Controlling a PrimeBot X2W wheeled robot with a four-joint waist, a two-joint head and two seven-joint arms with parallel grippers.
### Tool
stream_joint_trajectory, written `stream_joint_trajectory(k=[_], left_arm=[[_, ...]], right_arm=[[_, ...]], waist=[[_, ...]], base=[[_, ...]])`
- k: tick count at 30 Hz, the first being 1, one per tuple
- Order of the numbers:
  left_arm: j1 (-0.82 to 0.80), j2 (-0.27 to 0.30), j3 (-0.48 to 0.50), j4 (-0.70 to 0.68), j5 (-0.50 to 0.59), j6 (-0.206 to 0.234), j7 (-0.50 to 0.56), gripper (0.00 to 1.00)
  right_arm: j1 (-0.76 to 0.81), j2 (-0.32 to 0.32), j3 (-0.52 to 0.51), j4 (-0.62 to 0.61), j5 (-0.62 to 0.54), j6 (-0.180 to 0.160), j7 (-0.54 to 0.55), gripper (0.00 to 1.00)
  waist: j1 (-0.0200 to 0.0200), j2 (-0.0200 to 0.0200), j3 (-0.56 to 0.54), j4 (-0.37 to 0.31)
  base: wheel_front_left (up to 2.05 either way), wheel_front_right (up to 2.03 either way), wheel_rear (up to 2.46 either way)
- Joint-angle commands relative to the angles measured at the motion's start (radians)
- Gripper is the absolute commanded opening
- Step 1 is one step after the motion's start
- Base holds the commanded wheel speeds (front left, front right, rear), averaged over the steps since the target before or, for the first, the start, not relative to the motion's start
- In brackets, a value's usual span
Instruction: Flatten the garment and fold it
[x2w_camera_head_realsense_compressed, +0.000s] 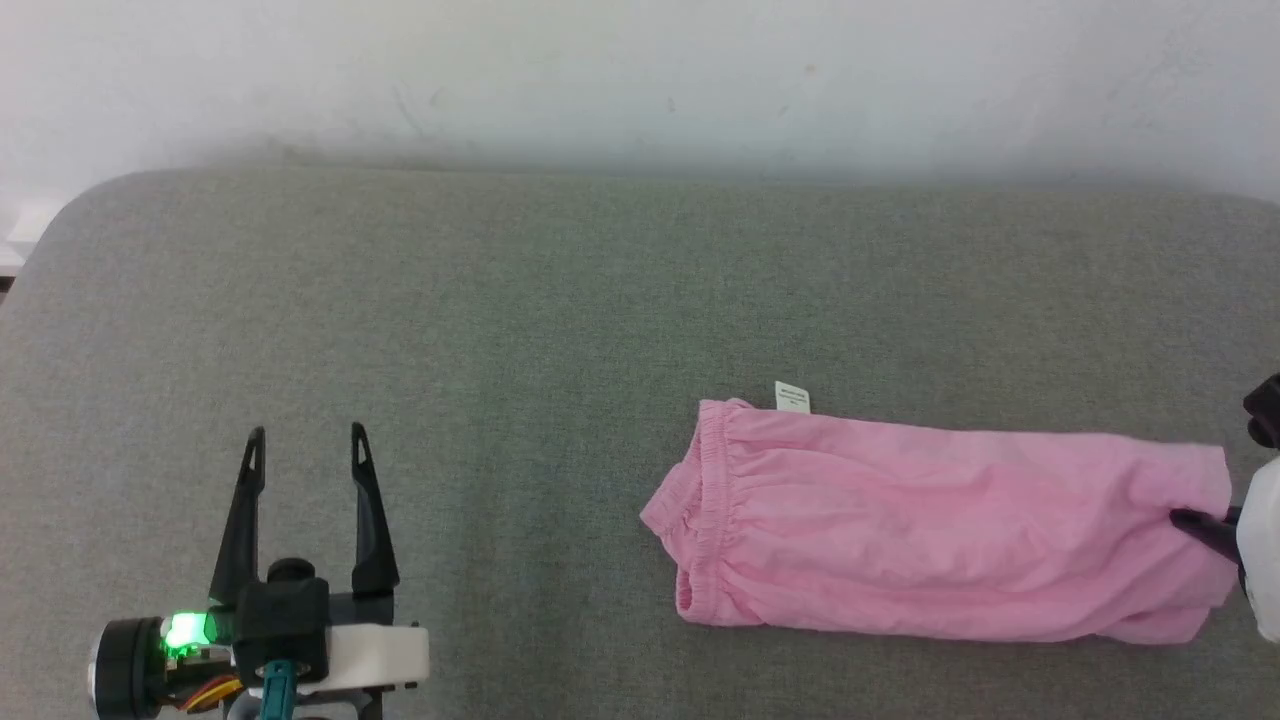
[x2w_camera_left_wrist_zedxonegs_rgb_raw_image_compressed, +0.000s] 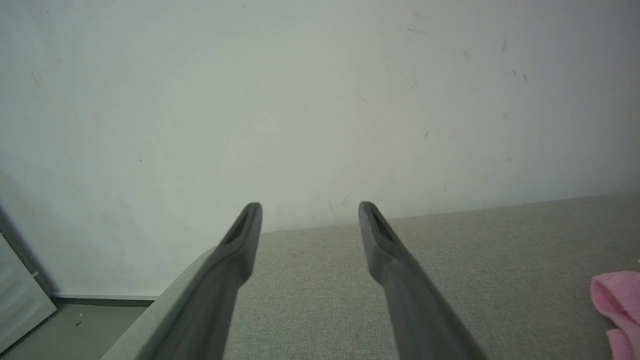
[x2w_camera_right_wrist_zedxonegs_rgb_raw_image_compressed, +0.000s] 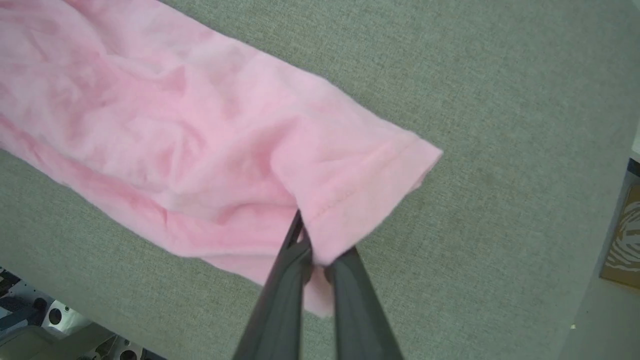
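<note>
The pink garment (x2w_camera_head_realsense_compressed: 940, 520) lies folded lengthwise on the grey cushion, its gathered waistband at the left end and a small white tag (x2w_camera_head_realsense_compressed: 792, 396) at the back edge. My right gripper (x2w_camera_head_realsense_compressed: 1200, 525) comes in from the right edge and is shut on the garment's hem end (x2w_camera_right_wrist_zedxonegs_rgb_raw_image_compressed: 345, 210); in the right wrist view the fingers (x2w_camera_right_wrist_zedxonegs_rgb_raw_image_compressed: 290, 270) pinch the cloth between them. My left gripper (x2w_camera_head_realsense_compressed: 307, 445) stands open at the lower left, well away from the garment, with nothing between its fingers (x2w_camera_left_wrist_zedxonegs_rgb_raw_image_compressed: 235, 250). A pink corner (x2w_camera_left_wrist_zedxonegs_rgb_raw_image_compressed: 617, 305) shows at the left wrist view's right edge.
The grey upholstered surface (x2w_camera_head_realsense_compressed: 500, 320) runs wide, with a white wall (x2w_camera_head_realsense_compressed: 640, 70) behind it. Its rounded left corner (x2w_camera_left_wrist_zedxonegs_rgb_raw_image_compressed: 165, 295) drops to the floor. The surface's right edge and a cardboard box (x2w_camera_right_wrist_zedxonegs_rgb_raw_image_compressed: 625, 240) show beyond the garment's hem.
</note>
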Motion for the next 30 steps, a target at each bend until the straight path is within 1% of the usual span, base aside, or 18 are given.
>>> stream_joint_trajectory(k=[1, 4, 8, 12, 15, 16, 18, 21, 24, 28, 30], left_arm=[[0.016, 0.000, -0.001, 0.002, 0.008, -0.002, -0.005, 1.00], [0.017, 0.002, 0.000, -0.001, 0.008, -0.001, -0.005, 1.00], [0.011, 0.004, -0.004, -0.003, 0.010, -0.005, -0.005, 1.00], [-0.005, 0.003, -0.017, -0.002, 0.015, -0.009, -0.005, 1.00], [-0.023, -0.001, -0.029, -0.003, 0.018, -0.012, -0.005, 1.00], [-0.023, -0.001, -0.029, -0.003, 0.018, -0.012, -0.005, 1.00], [-0.038, -0.003, -0.039, -0.004, 0.020, -0.014, -0.005, 1.00], [-0.065, -0.009, -0.052, -0.002, 0.021, -0.016, -0.005, 1.00], [-0.088, -0.016, -0.062, 0.001, 0.020, -0.015, -0.005, 1.00], [-0.114, -0.023, -0.076, 0.004, 0.018, -0.016, -0.005, 1.00], [-0.122, -0.025, -0.081, 0.007, 0.017, -0.016, -0.005, 1.00]], right_arm=[[0.020, -0.002, -0.008, -0.020, 0.004, -0.001, -0.003, 0.00], [0.028, -0.017, -0.002, -0.101, -0.030, -0.001, -0.018, 0.00], [0.003, 0.004, 0.029, -0.251, -0.053, -0.001, -0.010, 0.00], [-0.054, 0.047, 0.090, -0.369, -0.074, -0.001, 0.032, 0.00], [-0.121, 0.100, 0.144, -0.405, -0.086, -0.001, 0.060, 0.00], [-0.121, 0.100, 0.144, -0.405, -0.086, -0.001, 0.060, 0.00], [-0.180, 0.138, 0.189, -0.404, -0.093, -0.001, 0.072, 0.00], [-0.269, 0.205, 0.260, -0.367, -0.104, -0.001, 0.076, 0.00], [-0.349, 0.269, 0.335, -0.296, -0.110, -0.001, 0.077, 0.00], [-0.418, 0.330, 0.432, -0.174, -0.102, -0.001, 0.074, 0.00], [-0.437, 0.348, 0.478, -0.108, -0.098, -0.001, 0.070, 0.00]], waist=[[0.0000, 0.0000, -0.004, -0.004], [0.0000, 0.0000, 0.000, -0.008], [0.0000, 0.0000, 0.013, -0.010], [0.0000, 0.0000, 0.030, 0.000], [0.0000, 0.0000, 0.055, 0.015], [0.0000, 0.0000, 0.055, 0.015], [0.0000, 0.0000, 0.074, 0.026], [0.0000, 0.0000, 0.100, 0.045], [0.0000, 0.0000, 0.125, 0.064], [0.0000, 0.0000, 0.150, 0.087], [0.0000, 0.0000, 0.160, 0.097]], base=[[0.00, 0.00, 0.00], [0.00, 0.00, 0.00], [0.00, 0.00, 0.00], [0.00, 0.00, 0.00], [0.00, 0.00, 0.00], [0.00, 0.00, 0.00], [0.00, 0.00, 0.00], [0.00, 0.00, 0.00], [0.00, 0.00, 0.00], [0.00, 0.00, 0.00], [0.00, 0.00, 0.00]])
